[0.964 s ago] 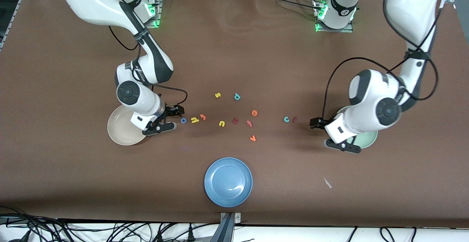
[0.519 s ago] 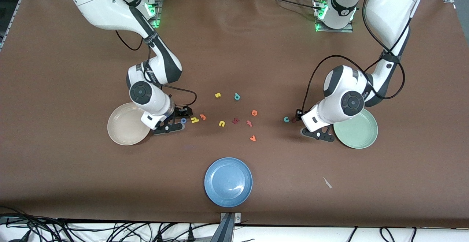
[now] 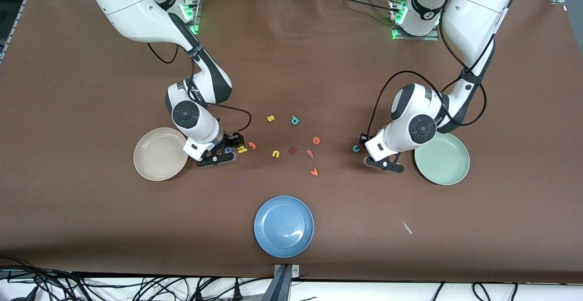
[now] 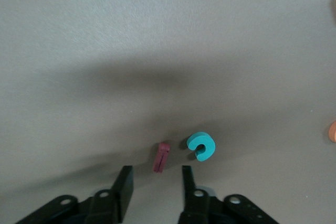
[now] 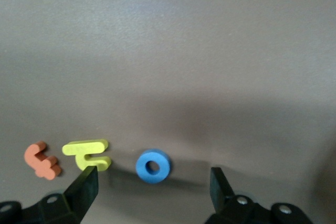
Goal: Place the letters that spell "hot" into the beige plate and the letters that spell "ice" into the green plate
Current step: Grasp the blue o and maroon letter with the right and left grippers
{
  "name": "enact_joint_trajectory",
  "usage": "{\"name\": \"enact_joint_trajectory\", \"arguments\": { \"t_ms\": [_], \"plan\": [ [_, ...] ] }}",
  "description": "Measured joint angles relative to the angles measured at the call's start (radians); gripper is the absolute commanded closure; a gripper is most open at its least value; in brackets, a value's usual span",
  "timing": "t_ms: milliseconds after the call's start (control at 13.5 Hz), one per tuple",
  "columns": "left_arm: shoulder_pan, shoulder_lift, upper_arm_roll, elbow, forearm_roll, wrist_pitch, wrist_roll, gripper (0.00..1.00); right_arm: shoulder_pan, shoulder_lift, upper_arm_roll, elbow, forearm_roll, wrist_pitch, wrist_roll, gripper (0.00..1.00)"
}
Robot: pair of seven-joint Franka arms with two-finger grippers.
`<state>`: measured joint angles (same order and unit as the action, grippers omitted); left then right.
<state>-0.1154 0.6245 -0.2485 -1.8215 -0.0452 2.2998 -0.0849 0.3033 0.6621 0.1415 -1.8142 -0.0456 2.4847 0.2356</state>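
Left wrist view: the dark red "i" [image 4: 161, 157] is lying beside the teal "c" [image 4: 201, 146], the left gripper [image 4: 156, 184] hanging over it, fingers partly parted. The right gripper [image 5: 152, 186] is straddling the blue "o" [image 5: 153, 166], fingers wide.

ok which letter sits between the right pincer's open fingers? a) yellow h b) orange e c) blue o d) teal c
c: in the right wrist view the blue o lies on the table between the two spread fingers of the right pincer, with the yellow h off beside one finger.
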Motion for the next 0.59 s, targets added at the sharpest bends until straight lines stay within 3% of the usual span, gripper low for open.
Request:
{"name": "enact_joint_trajectory", "arguments": {
  "t_ms": [371, 593],
  "plan": [
    [-0.021, 0.036, 0.001, -0.002, 0.000, 0.058, -0.029, 0.61, -0.003, 0.001, -0.005, -0.001, -0.002, 0.000, -0.005, 0.13],
    [-0.021, 0.036, 0.002, -0.002, 0.000, 0.064, -0.033, 0.61, -0.003, 0.009, -0.005, -0.009, -0.004, 0.016, -0.005, 0.30]
  ]
}}
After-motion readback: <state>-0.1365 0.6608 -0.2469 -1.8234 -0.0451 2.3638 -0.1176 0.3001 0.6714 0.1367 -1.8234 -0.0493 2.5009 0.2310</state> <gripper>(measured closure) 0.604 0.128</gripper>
